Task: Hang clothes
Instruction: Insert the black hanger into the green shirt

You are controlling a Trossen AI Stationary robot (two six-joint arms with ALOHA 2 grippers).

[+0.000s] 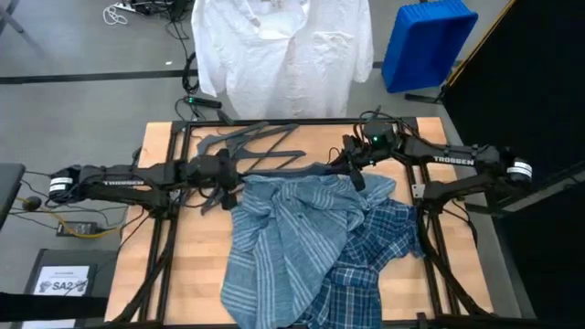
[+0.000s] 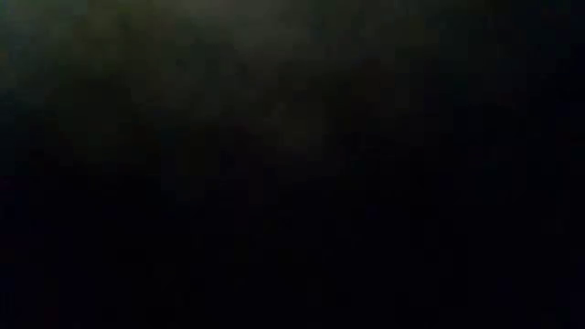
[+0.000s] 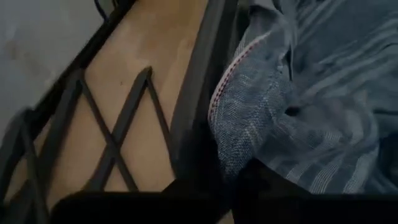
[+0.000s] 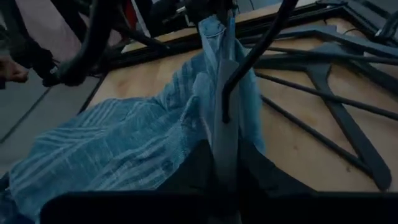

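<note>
Overhead, wooden table (image 1: 192, 274) holds hangers (image 1: 260, 142)

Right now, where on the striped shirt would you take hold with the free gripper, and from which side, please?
Probably the collar edge of the striped shirt, beside where the right gripper holds a hanger. That edge is lifted off the table and stiff, unlike the crumpled body. The left gripper sits at that edge, so come level from the left, clear of the hangers.

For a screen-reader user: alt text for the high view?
Both arms meet over a striped shirt heaped on a plaid shirt; left pincer and right pincer reach its top edge. Hangers lie behind; a white shirt hangs beyond.
</note>
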